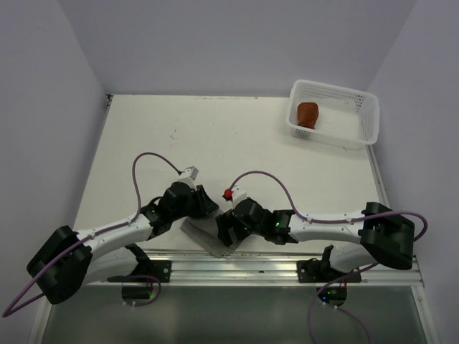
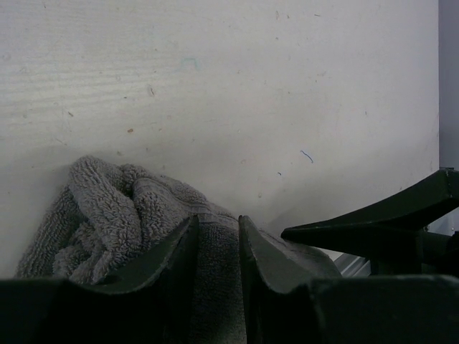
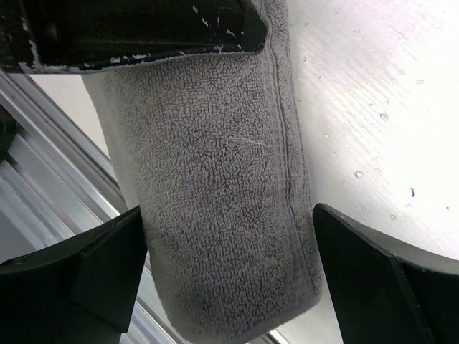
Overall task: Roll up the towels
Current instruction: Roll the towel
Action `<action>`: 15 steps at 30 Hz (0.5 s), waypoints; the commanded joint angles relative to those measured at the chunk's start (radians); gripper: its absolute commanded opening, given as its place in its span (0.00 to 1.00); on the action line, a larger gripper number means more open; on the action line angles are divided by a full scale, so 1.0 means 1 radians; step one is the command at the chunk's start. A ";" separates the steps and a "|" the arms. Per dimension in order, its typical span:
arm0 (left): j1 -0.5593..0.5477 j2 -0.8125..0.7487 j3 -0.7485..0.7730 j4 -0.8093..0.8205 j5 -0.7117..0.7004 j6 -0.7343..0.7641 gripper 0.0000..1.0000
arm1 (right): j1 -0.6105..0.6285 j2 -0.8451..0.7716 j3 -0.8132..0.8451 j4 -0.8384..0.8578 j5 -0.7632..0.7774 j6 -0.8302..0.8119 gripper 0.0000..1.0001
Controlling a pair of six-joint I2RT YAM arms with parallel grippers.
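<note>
The grey towel [image 1: 203, 236] lies at the table's near edge, part of it bunched into folds [image 2: 115, 208]. My left gripper [image 2: 219, 221] is shut on a fold of it, with cloth filling the narrow gap between the fingers; in the top view it [image 1: 208, 206] sits at the towel's far side. My right gripper [image 3: 228, 209] stands open, its fingers on either side of the towel's flat end [image 3: 215, 179] and apart from the cloth. The rust-brown towel [image 1: 308, 113] lies rolled in the white mesh basket [image 1: 362, 125] at the far right.
An aluminium rail [image 1: 251, 264] runs along the near table edge, just under the grey towel's end [image 3: 43, 143]. A finger of the right gripper [image 2: 380, 229] reaches in beside the left one. Walls close the table on the left, right and back.
</note>
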 commanded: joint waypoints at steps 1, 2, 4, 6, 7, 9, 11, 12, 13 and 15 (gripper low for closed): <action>-0.007 0.004 -0.037 -0.069 -0.013 0.003 0.33 | -0.023 -0.049 0.052 -0.074 -0.037 -0.020 0.97; -0.007 0.004 -0.037 -0.069 -0.016 0.003 0.33 | -0.029 -0.056 0.052 -0.068 -0.051 -0.020 0.97; -0.007 0.003 -0.035 -0.071 -0.016 0.003 0.33 | -0.055 -0.060 0.049 -0.059 -0.098 -0.010 0.97; -0.005 0.003 -0.035 -0.072 -0.016 0.003 0.33 | -0.081 -0.055 0.043 -0.037 -0.141 -0.005 0.97; -0.007 0.003 -0.035 -0.072 -0.015 0.004 0.33 | -0.087 -0.050 0.041 -0.028 -0.166 0.004 0.97; -0.005 0.003 -0.038 -0.072 -0.016 0.004 0.33 | -0.109 -0.037 0.034 -0.017 -0.210 0.010 0.97; -0.005 0.003 -0.037 -0.074 -0.015 0.004 0.33 | -0.123 -0.027 0.027 0.019 -0.248 0.020 0.96; -0.005 -0.002 -0.038 -0.074 -0.016 0.004 0.33 | -0.136 -0.023 0.017 0.029 -0.262 0.023 0.96; -0.007 0.000 -0.038 -0.074 -0.015 0.004 0.33 | -0.144 -0.021 0.011 0.038 -0.278 0.032 0.96; -0.005 -0.004 -0.040 -0.074 -0.016 0.003 0.33 | -0.161 -0.018 0.001 0.062 -0.318 0.037 0.96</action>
